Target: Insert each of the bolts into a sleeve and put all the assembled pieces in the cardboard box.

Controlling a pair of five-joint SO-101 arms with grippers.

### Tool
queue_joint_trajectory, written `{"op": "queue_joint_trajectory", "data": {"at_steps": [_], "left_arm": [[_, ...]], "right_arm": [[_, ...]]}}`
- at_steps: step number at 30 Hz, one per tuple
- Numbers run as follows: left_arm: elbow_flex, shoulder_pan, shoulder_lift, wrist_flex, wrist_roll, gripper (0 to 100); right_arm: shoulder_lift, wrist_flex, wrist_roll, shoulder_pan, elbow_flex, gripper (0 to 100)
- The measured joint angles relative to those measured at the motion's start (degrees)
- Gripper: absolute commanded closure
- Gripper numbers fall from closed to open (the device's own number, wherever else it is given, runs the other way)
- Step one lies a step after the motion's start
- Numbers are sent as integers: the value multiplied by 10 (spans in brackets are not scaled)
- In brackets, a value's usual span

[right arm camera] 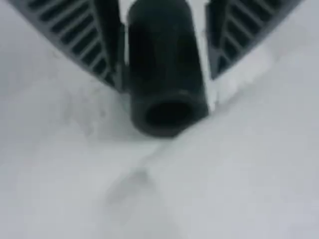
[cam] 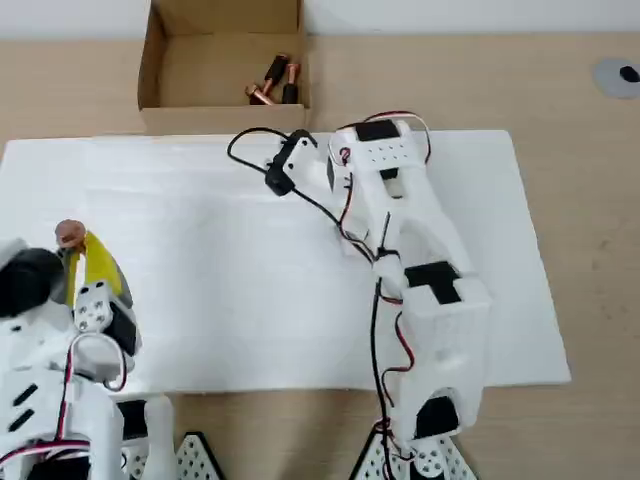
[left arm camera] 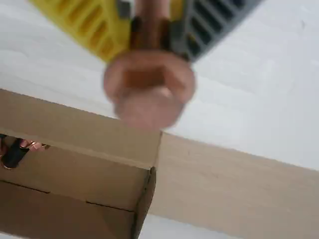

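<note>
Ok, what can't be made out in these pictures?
Shank of the bolt: left wrist view, mostly hidden between the jaws; its head is blurred.
Rear end of the sleeve: right wrist view, cut off by the frame edge.
Count of assembled pieces in the cardboard box: high view, too small.

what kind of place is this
Probably a robotics lab bench or hobby workbench: a left arm and a right arm with loose wiring sit at a wooden table, a white mat marks the work area, and a cardboard box holds assembled pieces.
</note>
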Motion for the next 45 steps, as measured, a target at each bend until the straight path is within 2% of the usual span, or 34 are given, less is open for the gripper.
{"op": "queue_joint_trajectory", "data": {"at_steps": [6,15,18,23,29,34,37,40,45], "left_arm": [[0,0,-10,0,-17,988],[0,0,-10,3,-17,989],[-11,0,-10,3,-17,990],[-50,0,-10,3,-17,987],[-60,0,-11,-7,-17,991],[-60,0,-11,-53,-17,991],[-60,0,-11,-75,-17,991],[-47,0,-11,-100,-17,991],[-18,0,-10,-144,-16,987]], "right_arm": [[41,31,0,3,-62,992],[62,127,-1,0,-144,989],[62,172,-25,0,-207,989],[37,184,-87,9,-319,989],[-149,184,-133,18,-351,989],[-333,184,-197,-30,-324,989],[-464,184,-256,-80,-244,989],[-589,173,-279,-120,-131,989],[-782,47,-286,-130,111,989]]}}
